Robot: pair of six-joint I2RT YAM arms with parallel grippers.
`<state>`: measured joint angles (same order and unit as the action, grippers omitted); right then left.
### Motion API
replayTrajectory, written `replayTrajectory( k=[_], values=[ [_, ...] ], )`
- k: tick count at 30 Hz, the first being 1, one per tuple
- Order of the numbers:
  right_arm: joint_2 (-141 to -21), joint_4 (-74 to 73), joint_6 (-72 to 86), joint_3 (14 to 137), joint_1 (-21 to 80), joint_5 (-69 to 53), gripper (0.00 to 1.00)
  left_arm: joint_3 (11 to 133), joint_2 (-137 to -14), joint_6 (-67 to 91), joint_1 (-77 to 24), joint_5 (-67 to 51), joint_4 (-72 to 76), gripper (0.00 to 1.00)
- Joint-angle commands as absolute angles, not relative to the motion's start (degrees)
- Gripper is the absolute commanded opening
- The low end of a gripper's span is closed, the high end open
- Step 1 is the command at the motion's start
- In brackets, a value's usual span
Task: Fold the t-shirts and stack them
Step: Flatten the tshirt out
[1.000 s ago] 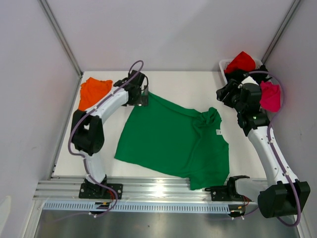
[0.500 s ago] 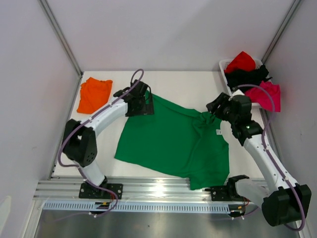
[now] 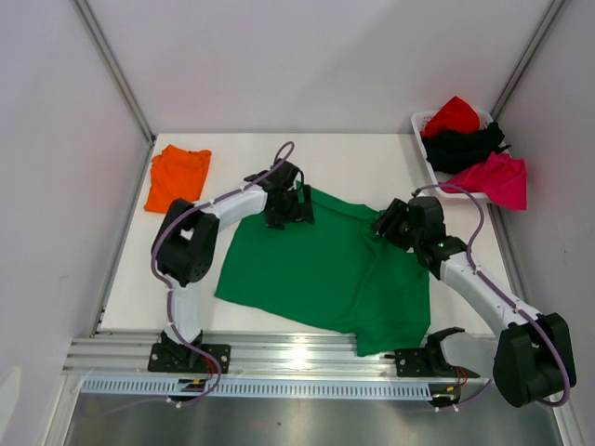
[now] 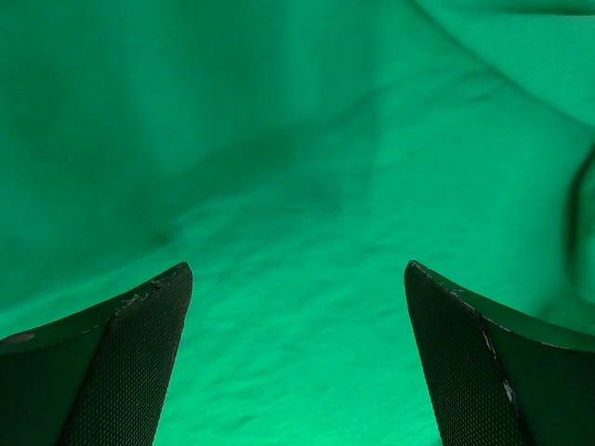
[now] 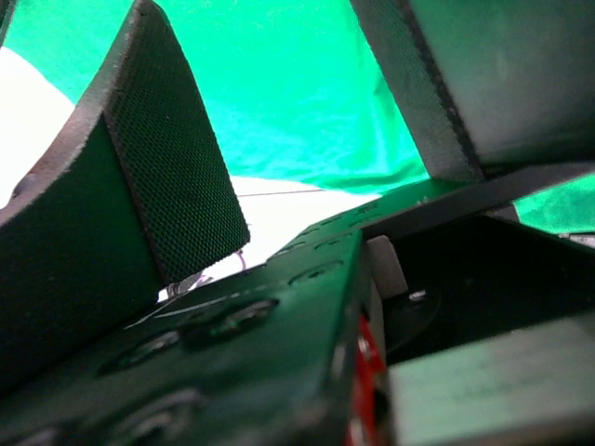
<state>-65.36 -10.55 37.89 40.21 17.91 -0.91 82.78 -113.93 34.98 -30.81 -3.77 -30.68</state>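
Note:
A bright green t-shirt (image 3: 316, 269) lies spread on the white table, bunched into a knot at its far right. My left gripper (image 3: 299, 203) hovers over the shirt's far edge. In the left wrist view it (image 4: 297, 268) is open, with only green cloth (image 4: 297, 139) below. My right gripper (image 3: 386, 223) is at the bunched part. In the right wrist view its jaws (image 5: 260, 37) stand wide apart, with green cloth (image 5: 288, 102) beyond and nothing pinched. An orange t-shirt (image 3: 177, 177) lies folded at the back left.
A white basket (image 3: 420, 121) at the back right holds a red shirt (image 3: 453, 113) and a black shirt (image 3: 465, 144). A magenta shirt (image 3: 497, 178) hangs over its near side. Side walls close in the table. An aluminium rail (image 3: 297, 351) runs along the near edge.
My left gripper slid right from the shirt's far left corner to over the cloth. My right arm swung from the basket down and left to the bunched part.

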Motion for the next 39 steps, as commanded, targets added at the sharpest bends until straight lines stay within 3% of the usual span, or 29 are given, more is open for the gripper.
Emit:
replayTrajectory(
  k=[1, 8, 20, 39],
  values=[
    [-65.7, -7.6, 39.7, 40.5, 18.6, -0.2, 0.59, 85.2, -113.8, 37.2, -31.2, -8.9, -25.9, 0.97],
    [-64.3, -10.9, 40.9, 41.9, 19.5, 0.0, 0.59, 87.0, -116.9, 39.0, -31.3, -14.8, -22.9, 0.96],
    [-61.2, -18.9, 42.3, 44.4, 19.9, 2.6, 0.61, 91.2, -120.3, 37.5, -30.6, -11.5, -36.1, 0.95],
    [-55.9, -22.9, 41.2, 47.8, 18.3, 2.0, 0.61, 75.5, -104.5, 41.1, -22.0, 1.7, -41.9, 0.95]
  ],
)
